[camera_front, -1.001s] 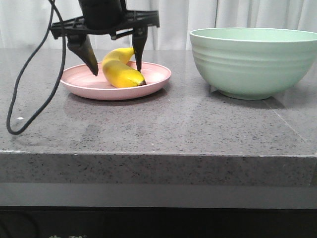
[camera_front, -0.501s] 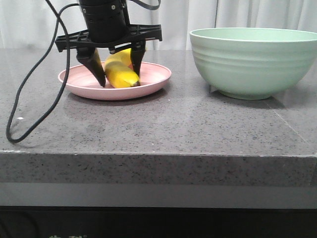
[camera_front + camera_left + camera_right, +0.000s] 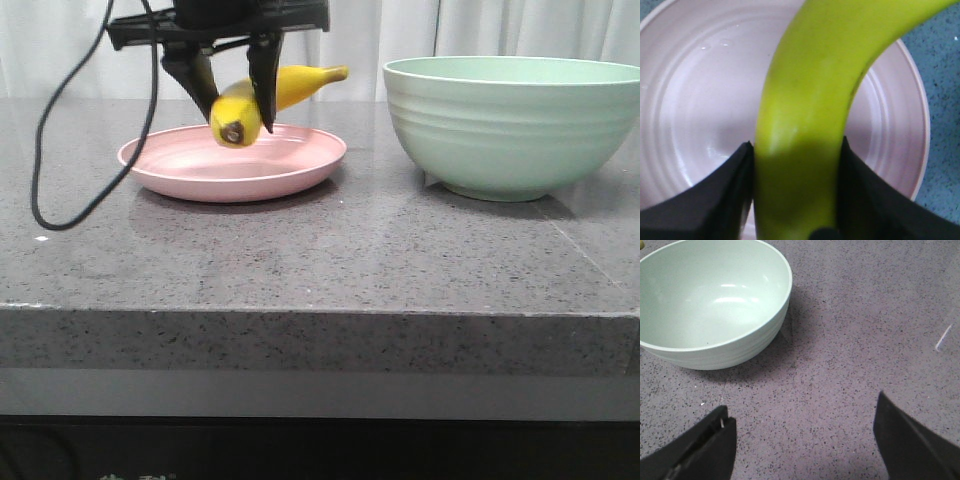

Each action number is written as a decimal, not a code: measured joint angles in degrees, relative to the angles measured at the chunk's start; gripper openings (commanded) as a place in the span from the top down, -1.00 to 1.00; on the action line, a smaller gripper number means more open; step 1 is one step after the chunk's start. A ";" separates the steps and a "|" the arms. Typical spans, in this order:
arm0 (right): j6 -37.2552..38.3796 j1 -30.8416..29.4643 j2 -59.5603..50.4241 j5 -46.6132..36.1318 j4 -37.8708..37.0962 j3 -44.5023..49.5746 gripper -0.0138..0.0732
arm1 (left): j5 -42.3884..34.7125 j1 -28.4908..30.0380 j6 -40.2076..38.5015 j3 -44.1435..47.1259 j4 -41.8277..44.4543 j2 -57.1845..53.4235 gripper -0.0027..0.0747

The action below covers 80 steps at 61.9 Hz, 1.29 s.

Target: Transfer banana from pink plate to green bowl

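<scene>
Left claw (image 3: 237,90) clamped on the banana (image 3: 262,97), its two dark fingers (image 3: 265,75) pressed against opposite sides of the fruit near the blunt brown-tipped end; banana held in the air above the pink plate (image 3: 232,163), clear of its surface, lying roughly level with the brown tip toward the camera and the stem end pointing toward the green bowl (image 3: 514,124); plate resting on the grey speckled tabletop (image 3: 320,260) with nothing lying on it; bowl standing upright on the tabletop, well apart from the plate on its right; a black cable (image 3: 85,130) looping down from the left arm beside the plate. Left wrist view: banana (image 3: 810,120) gripped between both fingers (image 3: 715,200), plate (image 3: 700,100) beneath. Right claw (image 3: 802,445) spread wide and holding nothing, hovering over bare tabletop (image 3: 850,340) near the bowl (image 3: 710,300), whose interior shows no contents.
</scene>
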 measured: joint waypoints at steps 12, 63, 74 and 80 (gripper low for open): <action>0.00 0.00 0.00 0.00 0.00 0.00 -0.65 | 0.67 0.84 6.55 1.32 -0.88 -6.47 0.41; -5.35 0.00 0.00 2.61 9.27 0.00 -0.65 | -19.68 11.34 57.78 52.91 -47.72 -47.76 0.41; -12.40 0.00 0.00 5.71 17.07 0.00 -0.65 | -20.97 9.95 73.19 59.32 -63.05 -49.42 0.41; -16.65 0.00 0.00 7.16 20.81 0.00 -0.65 | -21.36 8.41 77.40 60.57 -67.36 -49.16 0.41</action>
